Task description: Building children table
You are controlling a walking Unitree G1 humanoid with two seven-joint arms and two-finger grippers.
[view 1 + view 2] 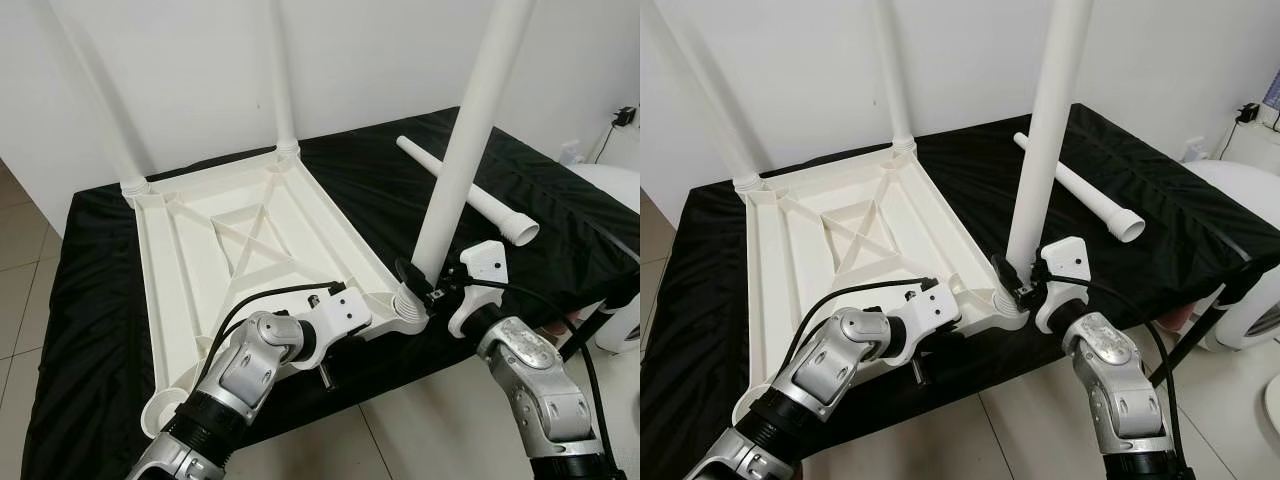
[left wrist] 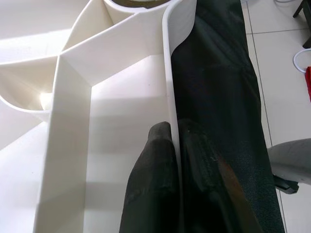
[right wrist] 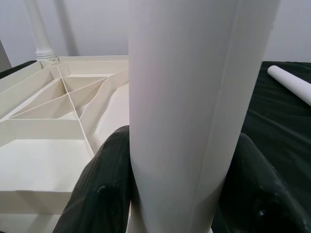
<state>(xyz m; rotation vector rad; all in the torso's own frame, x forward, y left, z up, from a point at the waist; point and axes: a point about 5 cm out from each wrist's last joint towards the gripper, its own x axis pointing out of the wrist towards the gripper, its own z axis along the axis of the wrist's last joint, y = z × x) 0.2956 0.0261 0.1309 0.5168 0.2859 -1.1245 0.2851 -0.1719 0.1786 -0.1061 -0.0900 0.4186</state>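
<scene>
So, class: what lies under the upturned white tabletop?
A black cloth spreads beneath the tabletop and out past its edges, where a loose leg lies. Whatever supports the cloth is mostly covered, but a black leg can be seen below its right edge.

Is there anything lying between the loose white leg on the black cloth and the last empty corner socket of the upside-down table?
Nothing visible lies on the tabletop between the loose leg and the empty socket. However, the upright leg gripped by the right hand, and the left hand clamping the table rim, stand roughly across that path.

The white tabletop (image 1: 250,250) lies upside down with three legs (image 1: 470,130) upright and a fourth leg (image 1: 470,190) lying beside it.
</scene>
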